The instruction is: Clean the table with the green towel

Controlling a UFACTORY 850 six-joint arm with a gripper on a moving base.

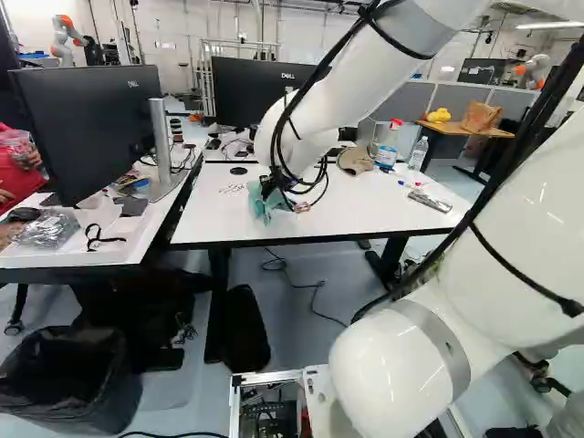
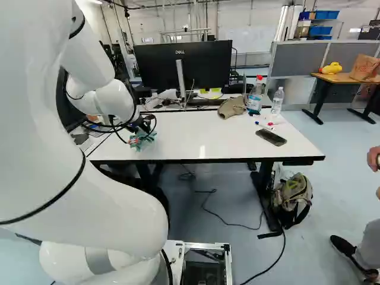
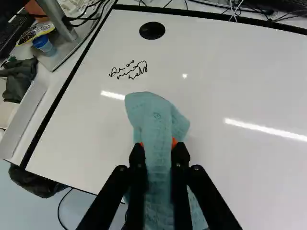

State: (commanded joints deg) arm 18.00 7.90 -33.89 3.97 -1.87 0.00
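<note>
Behind the green towel (image 3: 156, 127), orange pads (image 3: 174, 142) are mostly hidden.

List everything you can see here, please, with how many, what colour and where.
green towel: one, pale green, gripped over the table
table: one, white, ahead
handwriting: one patch, black, on the table
round disc: one, black, beyond the handwriting
cap: one, tan, table's far side
bottles: two, clear, beside the cap
phone-like thing: one, dark, table's right
monitors: at least three, black, left, middle and far back
bin: one, black, floor
backpack: one, tan-grey, floor
paper bag: one, brown, back desk
another robot: at least one, white-orange, far back
arm: one, white, reaching over the table
jaws: one pair, black with orange pads, closed on the towel
</note>
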